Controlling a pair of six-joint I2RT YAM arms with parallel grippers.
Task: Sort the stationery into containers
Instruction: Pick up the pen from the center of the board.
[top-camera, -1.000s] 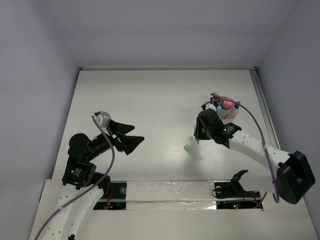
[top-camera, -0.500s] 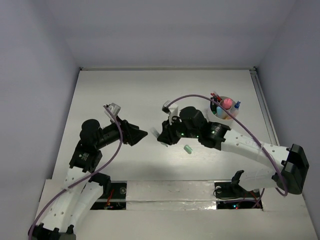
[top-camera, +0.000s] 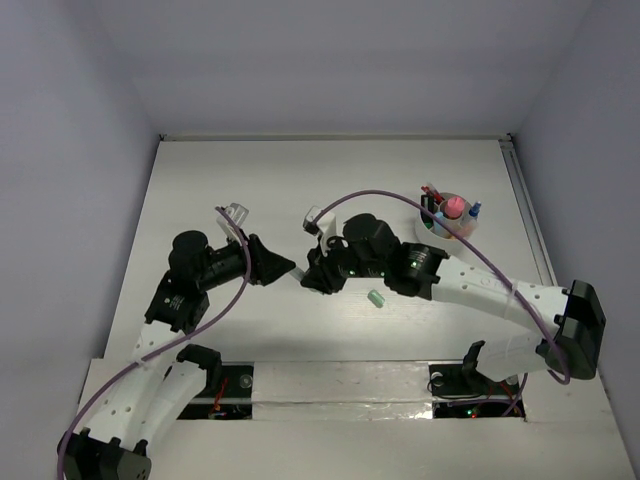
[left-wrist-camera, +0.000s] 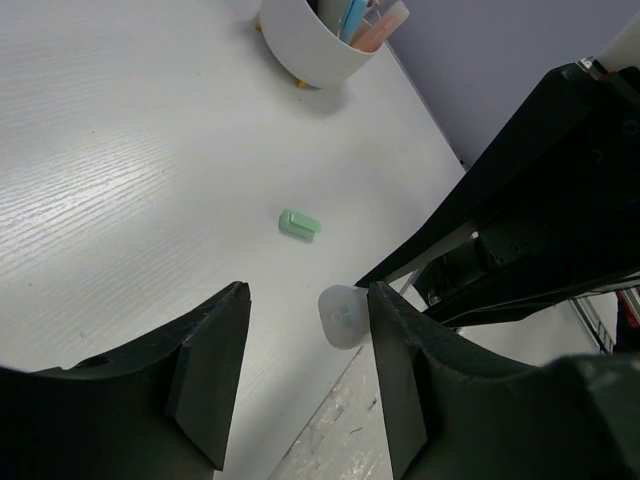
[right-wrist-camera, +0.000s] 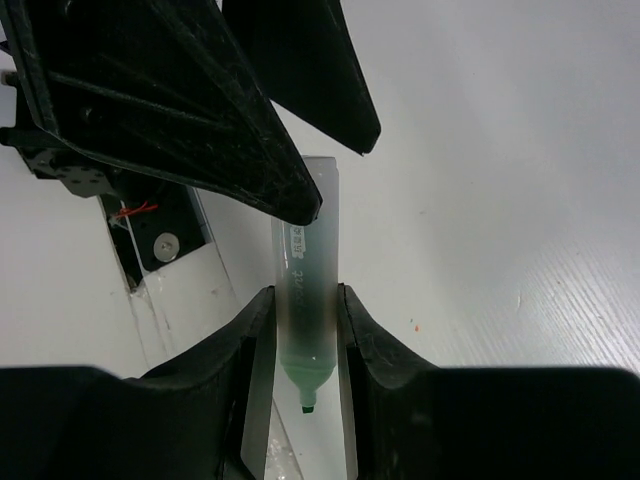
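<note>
My right gripper (right-wrist-camera: 304, 296) is shut on a green marker (right-wrist-camera: 300, 250) with a translucent barrel and a bare green tip pointing back at the wrist. The barrel's far end (left-wrist-camera: 343, 315) sits between the fingers of my left gripper (left-wrist-camera: 308, 295). It touches the right finger, and a gap remains on the left side. In the top view the two grippers meet at mid-table, left (top-camera: 290, 268) and right (top-camera: 313, 279). A small mint-green piece (top-camera: 377, 298) lies on the table just right of them. The whitish cup (top-camera: 449, 228) at the right holds several colourful items.
The right arm (top-camera: 470, 285) stretches across from the right base, with its purple cable looping above it. The table's front edge with mounting plates (top-camera: 340, 385) lies below the grippers. In the left wrist view the cup (left-wrist-camera: 310, 45) stands beyond the mint-green piece (left-wrist-camera: 300, 223).
The right gripper has carried the marker left from near the cup to mid-table. The left gripper has moved right to meet it, and its jaws have narrowed around the marker's end.
</note>
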